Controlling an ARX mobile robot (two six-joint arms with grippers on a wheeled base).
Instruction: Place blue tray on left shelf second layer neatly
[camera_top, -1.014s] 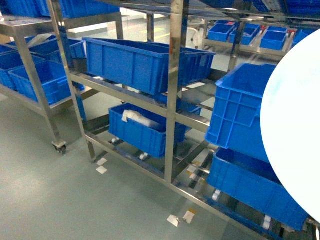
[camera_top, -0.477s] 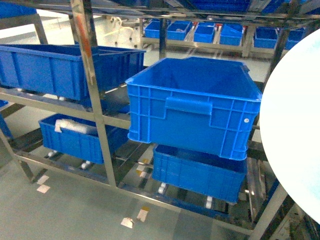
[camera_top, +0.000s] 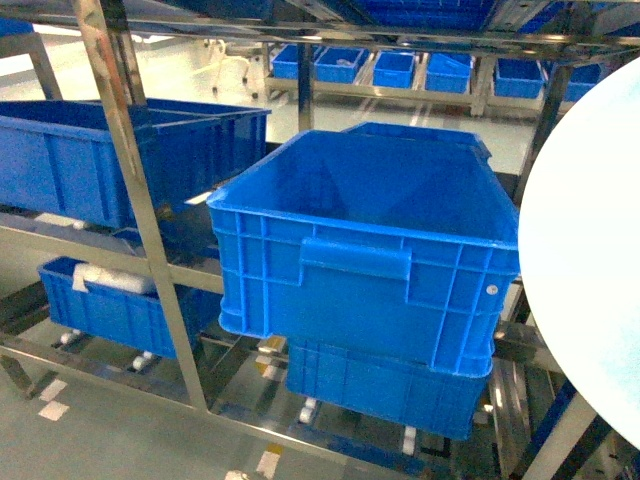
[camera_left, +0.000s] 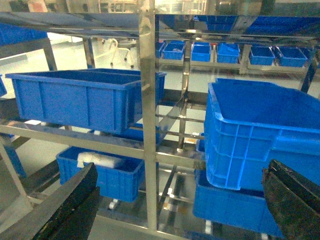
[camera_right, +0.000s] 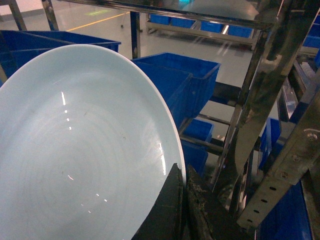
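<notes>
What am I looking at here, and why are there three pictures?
This is a wheeled robot with two arms, each ending in an end effector, among steel shelves holding blue crates. One picture comes from a camera on its head; the other two come from cameras on its wrists. The right end effector is pinching the rim of a pale blue tray, which fills the right edge of the head picture. The left end effector is open and empty, its dark fingers framing the shelf ahead. A white bundle lies in a lower crate.
</notes>
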